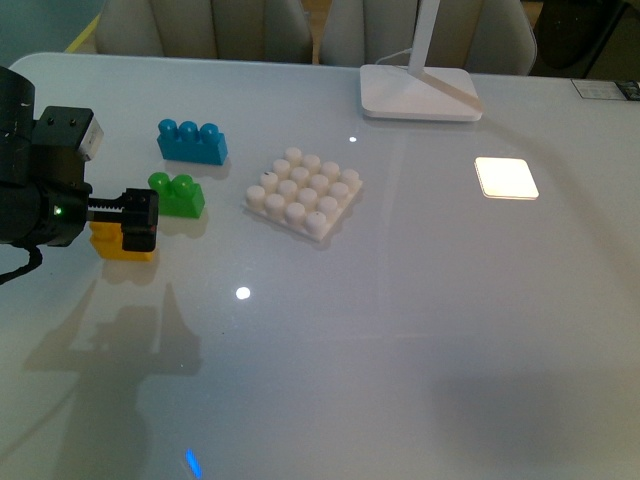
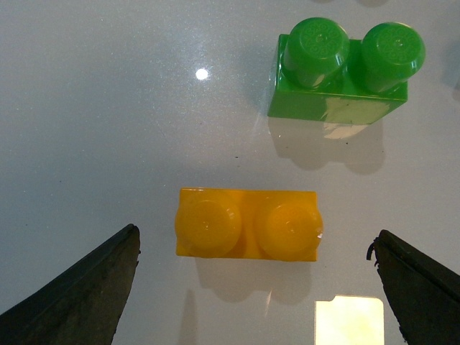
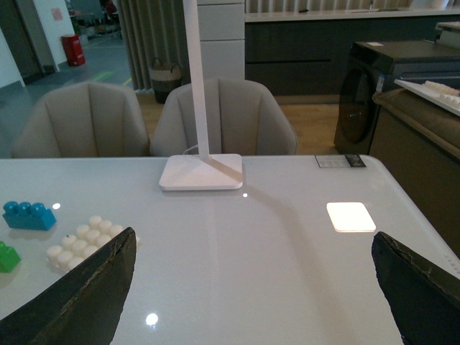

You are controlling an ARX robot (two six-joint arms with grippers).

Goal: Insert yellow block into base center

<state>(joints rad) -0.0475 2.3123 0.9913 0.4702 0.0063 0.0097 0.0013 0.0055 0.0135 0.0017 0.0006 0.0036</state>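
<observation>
The left gripper (image 1: 138, 222) is open, one finger beyond each short end of the yellow block (image 2: 248, 224). Come down straight, then close evenly; green brick (image 2: 338, 72) at 2 o'clock, base (image 1: 304, 193) at 3.

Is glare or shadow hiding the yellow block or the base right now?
Front view: the bright reflection lies right of the base, clear of it; the left gripper hides part of the yellow block. Left wrist view: block sharp, a bright patch beside it.
</observation>
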